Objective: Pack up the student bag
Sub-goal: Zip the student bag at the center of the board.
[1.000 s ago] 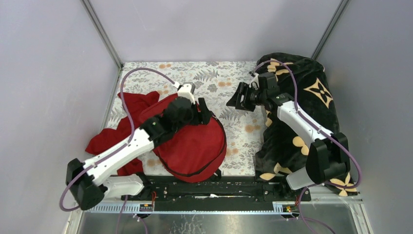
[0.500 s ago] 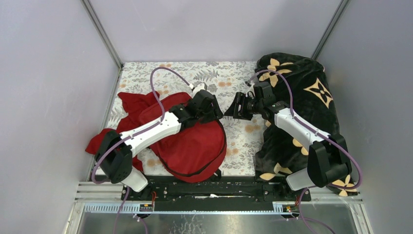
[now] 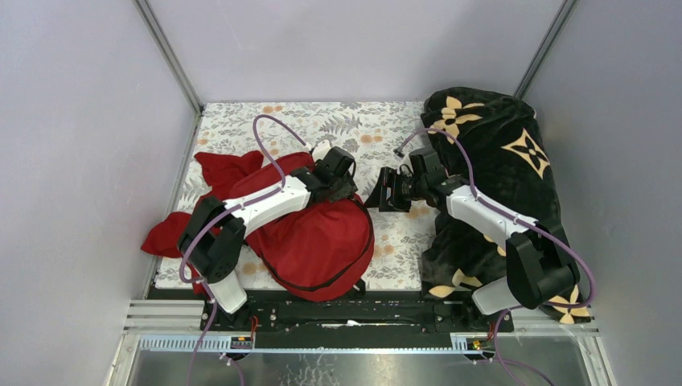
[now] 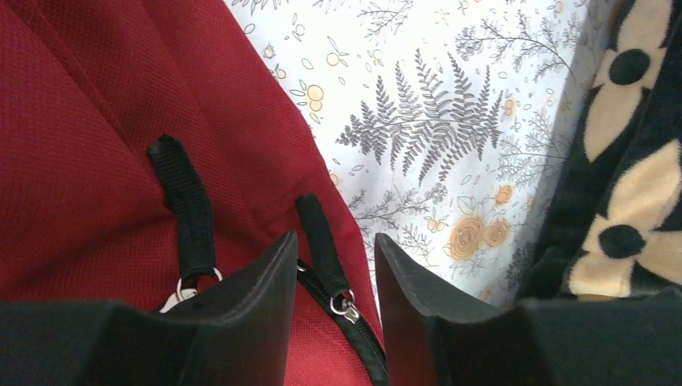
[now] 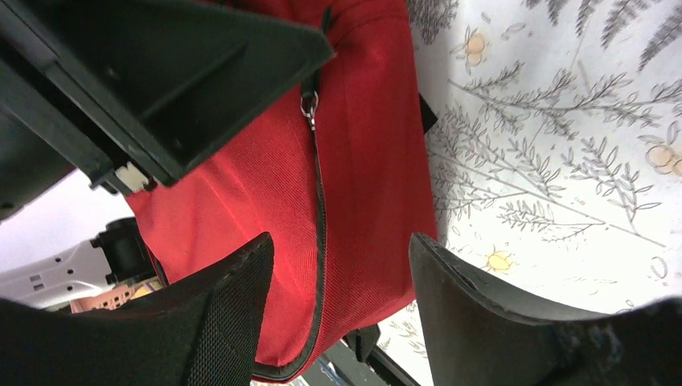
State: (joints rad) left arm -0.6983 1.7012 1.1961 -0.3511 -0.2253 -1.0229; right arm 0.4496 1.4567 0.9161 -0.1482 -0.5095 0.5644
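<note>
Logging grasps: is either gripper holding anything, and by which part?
Nothing is held. Left gripper open over a zipper pull on the student bag; right gripper open beside it.

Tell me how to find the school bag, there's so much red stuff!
Look at the flowery table cover, on its left half. The student bag is the big, puffy dark-red mound at the near edge. Unlike the thin red cloth crumpled beside it, it has black zippers and a black edge.
</note>
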